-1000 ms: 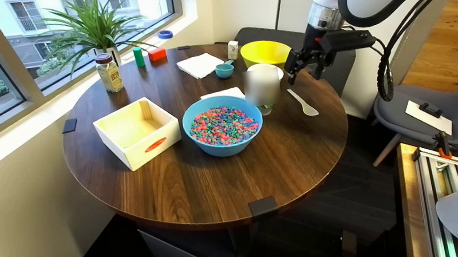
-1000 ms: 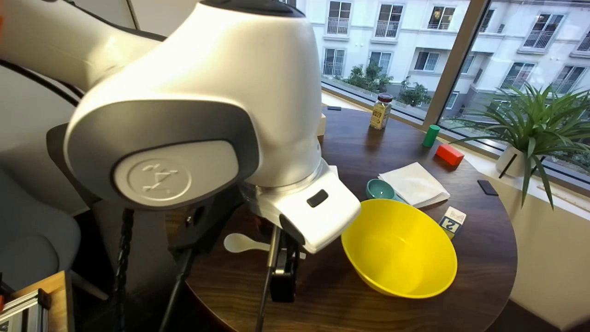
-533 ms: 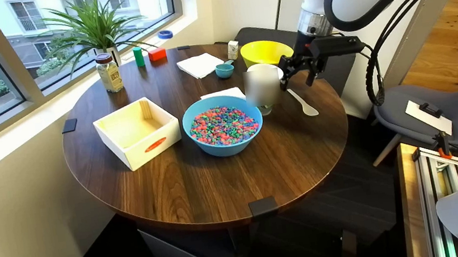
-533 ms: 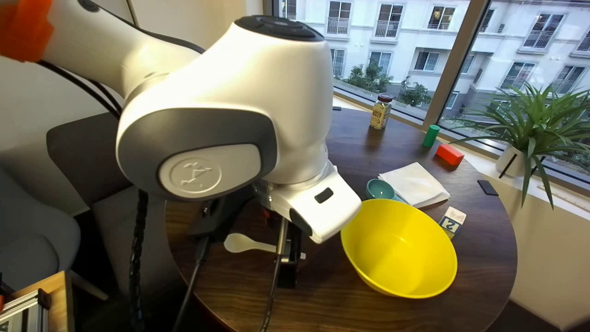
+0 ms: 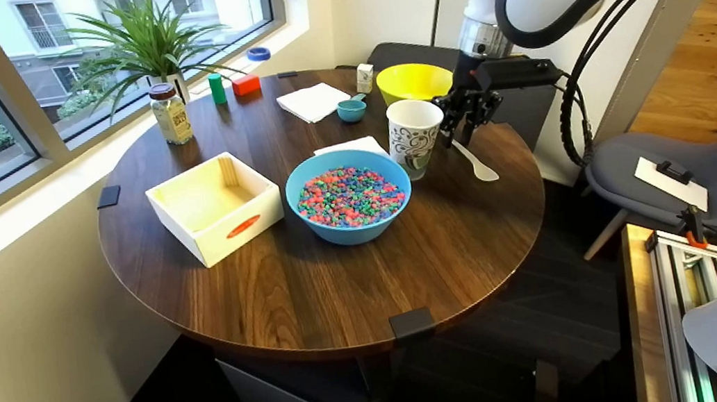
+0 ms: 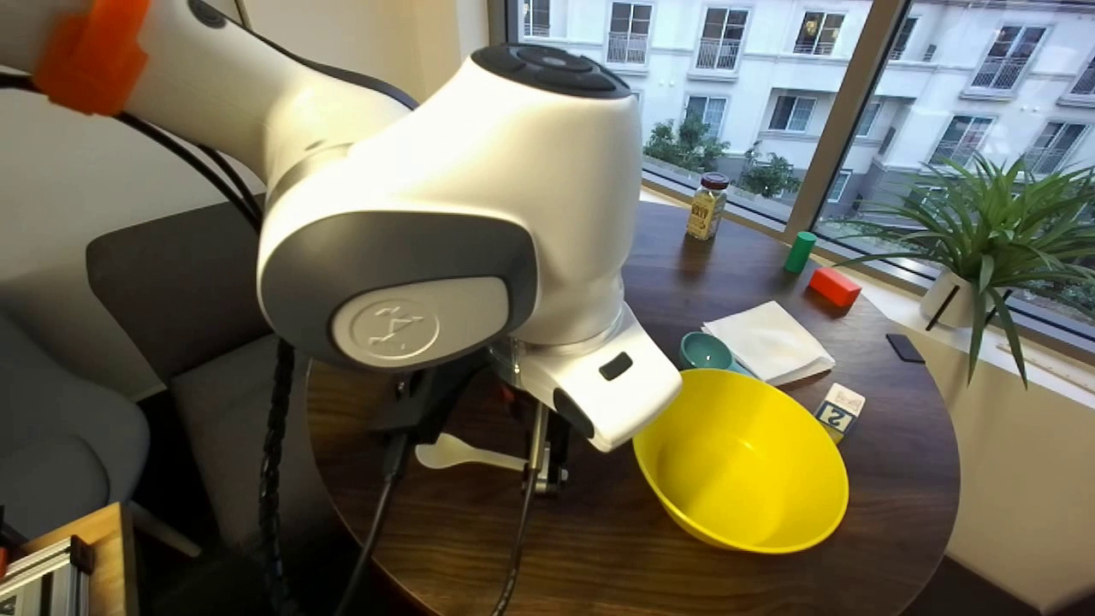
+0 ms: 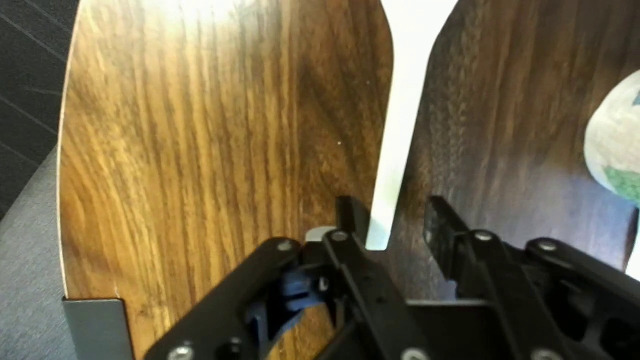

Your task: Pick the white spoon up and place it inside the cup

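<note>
The white spoon [image 5: 481, 168] lies flat on the table, and its handle passes between my fingers in the wrist view, where the spoon [image 7: 400, 115] points away with its bowl cut off at the top. My gripper [image 7: 392, 212] is partly open around the handle's end; the left finger pad [image 7: 360, 217] is close to it, while a gap separates it from the right pad [image 7: 439, 222]. The white patterned cup [image 5: 416, 133] stands upright just beside my gripper [image 5: 457, 137]. In an exterior view the arm hides the cup and most of my gripper, and the spoon [image 6: 466, 453] shows partly.
A yellow bowl [image 6: 727, 479] sits close behind the gripper. Beside the cup is a blue bowl [image 5: 356, 235] of coloured bits, then a wooden box [image 5: 217, 245]. A teal scoop [image 5: 351, 111] lies farther back. The table's edge [image 7: 65, 125] curves along the wrist view's left.
My gripper has come down over the spoon's handle end, close beside the cup, and its fingers have moved nearer to each other. The spoon lies where it was.
</note>
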`<state>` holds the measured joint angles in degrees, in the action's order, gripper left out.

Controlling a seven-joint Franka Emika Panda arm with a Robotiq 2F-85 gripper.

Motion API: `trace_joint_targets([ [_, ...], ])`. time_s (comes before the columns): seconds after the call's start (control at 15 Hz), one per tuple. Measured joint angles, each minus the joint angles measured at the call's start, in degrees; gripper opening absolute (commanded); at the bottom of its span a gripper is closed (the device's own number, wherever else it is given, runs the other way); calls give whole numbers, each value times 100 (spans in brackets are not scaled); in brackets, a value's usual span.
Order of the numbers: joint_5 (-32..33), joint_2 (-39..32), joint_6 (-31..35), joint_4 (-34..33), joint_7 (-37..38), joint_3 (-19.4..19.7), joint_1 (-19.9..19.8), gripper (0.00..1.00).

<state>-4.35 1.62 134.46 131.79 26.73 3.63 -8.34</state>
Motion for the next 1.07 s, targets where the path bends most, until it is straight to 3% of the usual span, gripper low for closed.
trace_joint_targets([
  [0.07, -14, -15, -2, -17, -7, 7, 0, 4],
  [0.2, -31, -36, -26, -53, -12, 20, 0, 0],
  [1.07, 213, 268, -231, -140, 21, 76, -3, 3],
])
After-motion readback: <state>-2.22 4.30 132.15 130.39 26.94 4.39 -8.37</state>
